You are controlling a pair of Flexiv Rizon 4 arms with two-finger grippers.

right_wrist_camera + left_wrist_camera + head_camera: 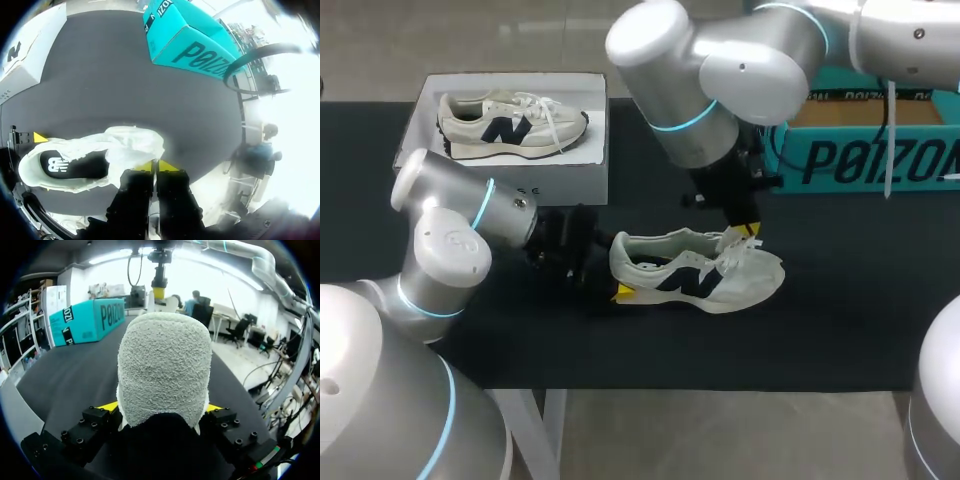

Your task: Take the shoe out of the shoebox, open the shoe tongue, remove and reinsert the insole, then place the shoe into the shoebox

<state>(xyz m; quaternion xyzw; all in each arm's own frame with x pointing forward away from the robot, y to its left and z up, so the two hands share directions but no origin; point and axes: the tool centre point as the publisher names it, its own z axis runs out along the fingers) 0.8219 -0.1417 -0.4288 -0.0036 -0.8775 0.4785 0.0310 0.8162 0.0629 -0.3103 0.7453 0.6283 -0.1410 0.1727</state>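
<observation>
On the black table [840,300], seen from above, the shoe [700,275] lies on its sole between the two arms. The left gripper [615,290] is at its heel and the right gripper [750,232] comes down onto its tongue [735,243]. Just behind the left gripper stands the white shoebox [570,180] with a second shoe [510,125] in it; beside and behind the right gripper sits a teal box [870,155].

From the left wrist, the left gripper [162,407] stands wide, a yellow tip pressed to each side of the shoe's pale heel [162,365], clamped on it. Dark cloth [75,380] runs ahead of the fingers to the teal box [92,320].

From the right wrist, the right gripper [156,166] has its fingers almost together, pinching the edge of the white tongue [135,145] just ahead of them. Beyond it the shoe [30,172] gapes, its insole [75,165] showing, on the bare dark surface [110,80]. Farther ahead lie the teal box [195,45] and the white shoebox [20,65]
</observation>
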